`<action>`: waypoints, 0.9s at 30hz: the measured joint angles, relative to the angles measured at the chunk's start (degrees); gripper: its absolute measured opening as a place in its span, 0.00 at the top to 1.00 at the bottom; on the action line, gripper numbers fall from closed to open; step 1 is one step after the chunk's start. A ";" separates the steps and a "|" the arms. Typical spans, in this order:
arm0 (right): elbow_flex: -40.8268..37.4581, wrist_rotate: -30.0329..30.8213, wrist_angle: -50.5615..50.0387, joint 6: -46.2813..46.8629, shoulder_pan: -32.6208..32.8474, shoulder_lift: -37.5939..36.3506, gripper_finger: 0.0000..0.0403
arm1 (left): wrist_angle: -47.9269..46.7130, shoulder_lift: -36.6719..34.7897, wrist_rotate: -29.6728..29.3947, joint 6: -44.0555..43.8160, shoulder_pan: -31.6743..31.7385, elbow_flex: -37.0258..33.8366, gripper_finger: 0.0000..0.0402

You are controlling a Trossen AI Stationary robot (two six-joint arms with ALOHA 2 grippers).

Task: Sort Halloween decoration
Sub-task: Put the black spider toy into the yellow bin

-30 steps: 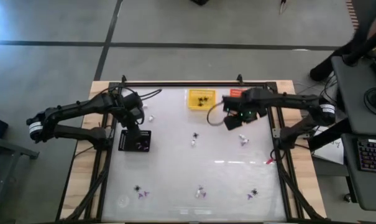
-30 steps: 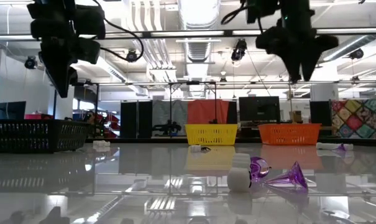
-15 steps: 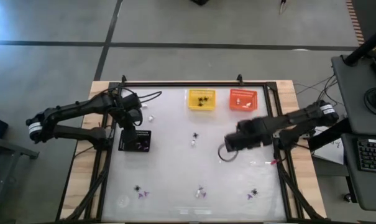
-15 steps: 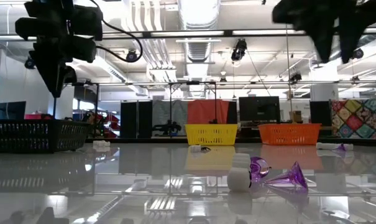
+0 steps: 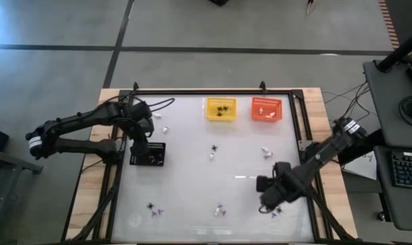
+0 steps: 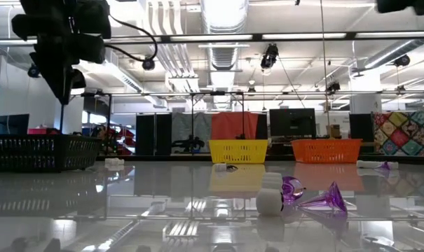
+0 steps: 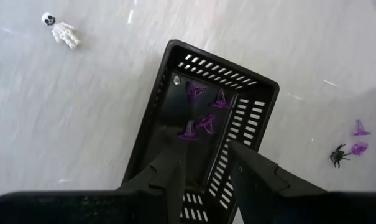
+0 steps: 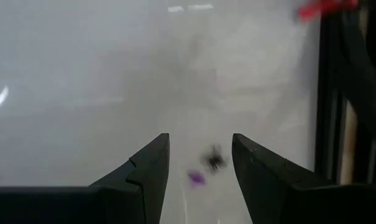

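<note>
Okay, my left tool (image 7: 203, 163) hovers over the black mesh basket (image 7: 169, 106), fingers parted, empty; four purple cone-hat trinkets (image 7: 203, 112) lie inside it. My right tool (image 8: 200, 158) is partly open, empty, above the glossy white desk (image 5: 192, 177), near a black spider (image 8: 214, 160) and a purple trinket (image 8: 196, 178), well away from that basket.

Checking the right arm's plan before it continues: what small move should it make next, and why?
Probably lower the open right tool onto the tiny black spider trinket, since that trinket lies loose on the white table just ahead of the tool's fingers, beside a small purple trinket.
</note>
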 joint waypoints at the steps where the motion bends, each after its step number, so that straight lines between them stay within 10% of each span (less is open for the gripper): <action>1: 0.00 -1.23 1.44 0.49 0.78 0.76 0.59 | 0.00 -0.23 0.00 0.00 0.01 0.00 0.75; 27: -0.80 -6.09 9.68 4.28 9.07 14.16 0.59 | -0.04 -1.43 4.59 1.53 0.00 0.00 0.75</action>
